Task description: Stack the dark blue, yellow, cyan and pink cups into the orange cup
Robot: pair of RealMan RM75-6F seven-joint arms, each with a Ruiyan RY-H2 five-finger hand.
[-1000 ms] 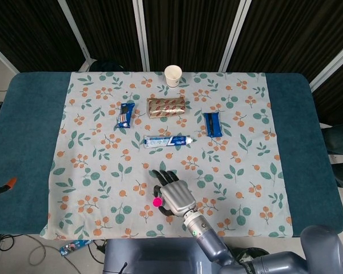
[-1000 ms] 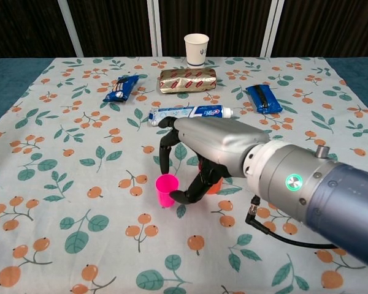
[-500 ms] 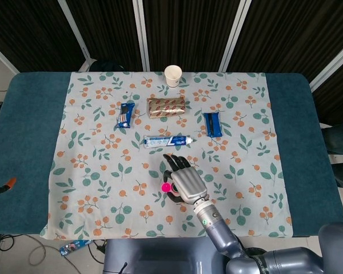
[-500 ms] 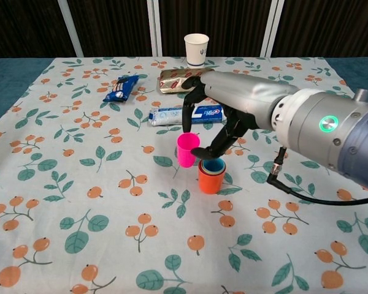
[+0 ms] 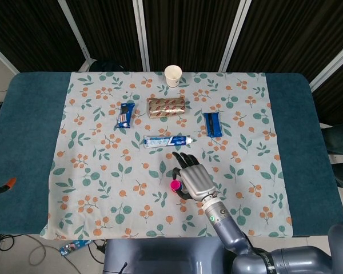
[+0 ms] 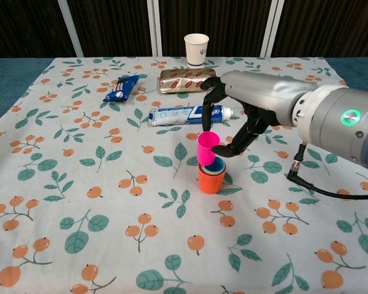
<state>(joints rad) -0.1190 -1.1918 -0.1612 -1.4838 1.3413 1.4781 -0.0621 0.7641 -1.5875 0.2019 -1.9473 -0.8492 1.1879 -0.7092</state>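
My right hand (image 6: 240,110) pinches the pink cup (image 6: 207,147) between thumb and fingers, holding it upright just above the orange cup (image 6: 211,178), slightly towards that cup's left rim. A cyan rim (image 6: 214,165) shows inside the orange cup; a yellow-green rim shows there too. In the head view the right hand (image 5: 195,179) covers the orange cup, and only the pink cup (image 5: 175,186) peeks out at its left. The left hand appears only at the left edge of the head view.
On the floral tablecloth (image 6: 61,184) lie a toothpaste tube (image 6: 187,114), a brown foil packet (image 6: 187,80), a blue wrapper (image 6: 121,87) and a dark blue packet (image 6: 264,98). A white paper cup (image 6: 196,49) stands at the far edge.
My right hand lifted the pink cup off the cloth left of the orange cup and carried it up and to the right, over the orange cup.
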